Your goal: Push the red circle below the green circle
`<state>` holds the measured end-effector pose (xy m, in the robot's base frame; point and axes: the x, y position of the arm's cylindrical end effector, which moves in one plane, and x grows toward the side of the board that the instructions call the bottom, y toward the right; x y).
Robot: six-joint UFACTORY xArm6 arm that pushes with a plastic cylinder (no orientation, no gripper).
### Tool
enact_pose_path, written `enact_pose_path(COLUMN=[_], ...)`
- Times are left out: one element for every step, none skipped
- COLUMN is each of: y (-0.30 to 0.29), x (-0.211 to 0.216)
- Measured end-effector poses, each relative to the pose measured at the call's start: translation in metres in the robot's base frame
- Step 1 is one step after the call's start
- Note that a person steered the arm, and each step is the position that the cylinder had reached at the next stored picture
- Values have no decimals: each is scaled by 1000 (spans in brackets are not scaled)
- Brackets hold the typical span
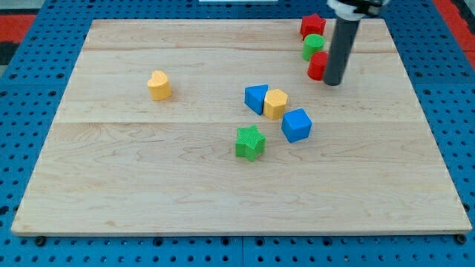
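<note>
The red circle (317, 65) sits near the view's top right, directly below the green circle (312, 46) and touching it. A red star (312, 26) lies just above the green circle. My tip (333, 81) rests on the board right beside the red circle, on its right and slightly lower side, seemingly touching it. The rod rises from there to the view's top edge.
A blue triangle (256, 98), a yellow hexagon (275, 103) and a blue cube (296, 124) cluster mid-board. A green star (250, 142) lies below them. A yellow heart (159, 85) sits at the left. The wooden board (148, 185) lies on a blue pegboard.
</note>
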<state>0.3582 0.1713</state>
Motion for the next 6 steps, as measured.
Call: enact_pose_path(y=[41, 54, 43, 34, 20, 18], x=[0, -17, -32, -32, -32, -32])
